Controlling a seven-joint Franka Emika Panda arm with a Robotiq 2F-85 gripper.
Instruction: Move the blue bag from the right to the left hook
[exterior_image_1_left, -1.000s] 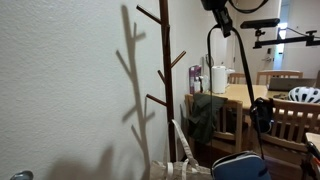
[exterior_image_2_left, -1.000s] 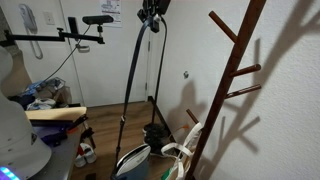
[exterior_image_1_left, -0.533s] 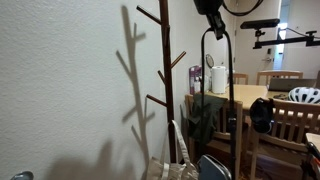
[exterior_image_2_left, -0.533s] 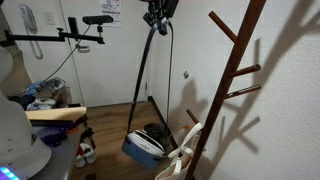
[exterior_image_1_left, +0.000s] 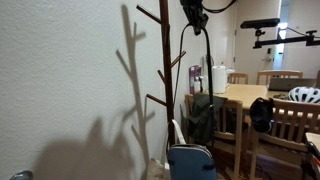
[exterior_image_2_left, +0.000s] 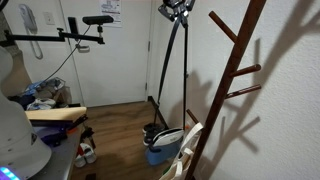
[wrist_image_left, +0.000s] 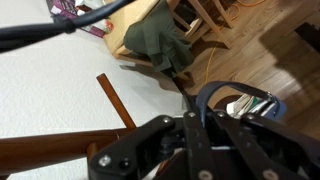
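The blue bag (exterior_image_1_left: 191, 161) hangs low by its long thin dark straps (exterior_image_1_left: 183, 80) from my gripper (exterior_image_1_left: 194, 14), which is high up next to the top of the wooden coat stand (exterior_image_1_left: 166, 70). In an exterior view the bag (exterior_image_2_left: 165, 145) swings close to the stand's trunk (exterior_image_2_left: 229, 85), straps (exterior_image_2_left: 176, 70) running up to the gripper (exterior_image_2_left: 177, 10). In the wrist view the jaws (wrist_image_left: 196, 130) are shut on the dark straps, with the bag (wrist_image_left: 240, 103) below and a wooden peg (wrist_image_left: 117, 100) to the left.
A cream-white tote bag (exterior_image_2_left: 186, 150) hangs low on the stand. A dining table (exterior_image_1_left: 245, 95) with chairs and a green garment (exterior_image_1_left: 205, 115) stands behind. A camera tripod arm (exterior_image_2_left: 70, 33) and clutter on the floor (exterior_image_2_left: 40, 98) lie to the side.
My gripper has carried the bag sideways towards the coat stand. The bag has swung from well away to hang right beside the trunk.
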